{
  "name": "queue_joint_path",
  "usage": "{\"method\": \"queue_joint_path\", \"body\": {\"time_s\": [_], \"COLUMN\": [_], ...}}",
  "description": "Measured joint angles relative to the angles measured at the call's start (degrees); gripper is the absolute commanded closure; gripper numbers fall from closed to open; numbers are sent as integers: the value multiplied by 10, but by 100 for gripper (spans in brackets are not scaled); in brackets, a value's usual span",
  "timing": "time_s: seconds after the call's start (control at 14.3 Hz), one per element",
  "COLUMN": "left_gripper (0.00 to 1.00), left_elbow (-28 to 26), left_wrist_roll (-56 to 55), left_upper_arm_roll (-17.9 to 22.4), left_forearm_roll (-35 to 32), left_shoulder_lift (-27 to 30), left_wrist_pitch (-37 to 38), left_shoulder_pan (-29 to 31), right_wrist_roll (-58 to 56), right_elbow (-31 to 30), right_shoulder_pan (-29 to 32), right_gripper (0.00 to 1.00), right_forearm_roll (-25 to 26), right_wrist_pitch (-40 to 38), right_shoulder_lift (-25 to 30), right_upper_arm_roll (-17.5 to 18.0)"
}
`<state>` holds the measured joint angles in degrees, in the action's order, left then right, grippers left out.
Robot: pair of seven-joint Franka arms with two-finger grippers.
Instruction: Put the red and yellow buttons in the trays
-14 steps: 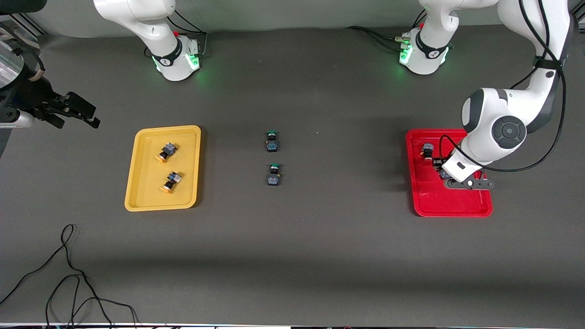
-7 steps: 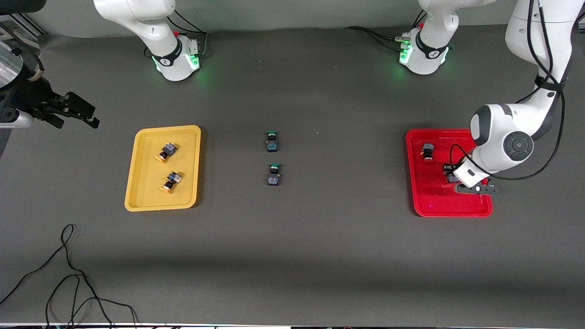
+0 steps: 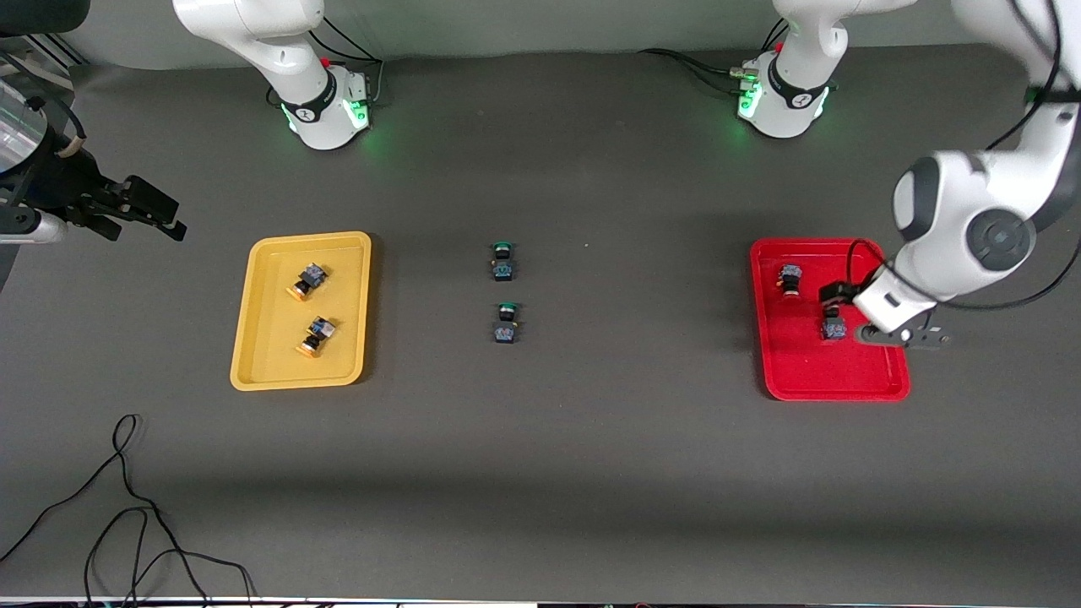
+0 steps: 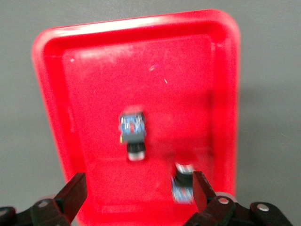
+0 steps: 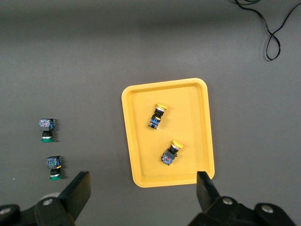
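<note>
Since a second ago, the second red button (image 3: 834, 328) has been uncovered in the red tray (image 3: 832, 384) as the left tool (image 3: 898, 336) has been drawn off it toward the left arm's end of the counter (image 3: 591, 464); that tool is now seen over the tray's outer rim, its fingers spread wide and nothing held between them. In the left wrist view both red-capped buttons (image 4: 133, 132) are shown lying on their sides on the tray floor, apart from each other, one of them just beside a fingertip (image 4: 201, 188) but not gripped. The first red button (image 3: 790, 279) is seen farther from the front camera than the second. At the right arm's end, the yellow tray (image 3: 245, 338) is found with two yellow buttons (image 3: 307, 280) resting in it, one (image 3: 316, 335) nearer the front camera than the other. The right tool (image 3: 127, 209) is held over bare counter outside the yellow tray, fingers parted and empty, and the right arm is judged to be waiting. Two green-capped switches (image 3: 502, 261) are left on the counter between the trays, and they are not called for. With all four buttons sorted by colour, the task is judged essentially complete; only the withdrawal of the left arm appears to remain.
</note>
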<state>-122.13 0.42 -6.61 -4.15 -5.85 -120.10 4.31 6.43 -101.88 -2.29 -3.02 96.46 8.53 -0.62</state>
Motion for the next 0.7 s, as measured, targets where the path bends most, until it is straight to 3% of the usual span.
{"method": "queue_joint_path", "body": {"time_s": [0.35, 0.7], "left_gripper": [0, 0], "left_elbow": [130, 170], "left_wrist_roll": [-51, -51], "left_upper_arm_roll": [-37, -35], "left_forearm_roll": [2, 24], "left_shoulder_lift": [103, 131], "left_wrist_pitch": [228, 256], "left_shoulder_pan": [-8, -8], "right_wrist_roll": [0, 0], "right_elbow": [1, 1], "right_shoulder_pan": [0, 0], "right_gripper": [0, 0], "right_forearm_roll": [0, 0], "right_wrist_pitch": [-1, -4], "right_shoulder_lift": [2, 2], "right_upper_arm_roll": [-2, -2]}}
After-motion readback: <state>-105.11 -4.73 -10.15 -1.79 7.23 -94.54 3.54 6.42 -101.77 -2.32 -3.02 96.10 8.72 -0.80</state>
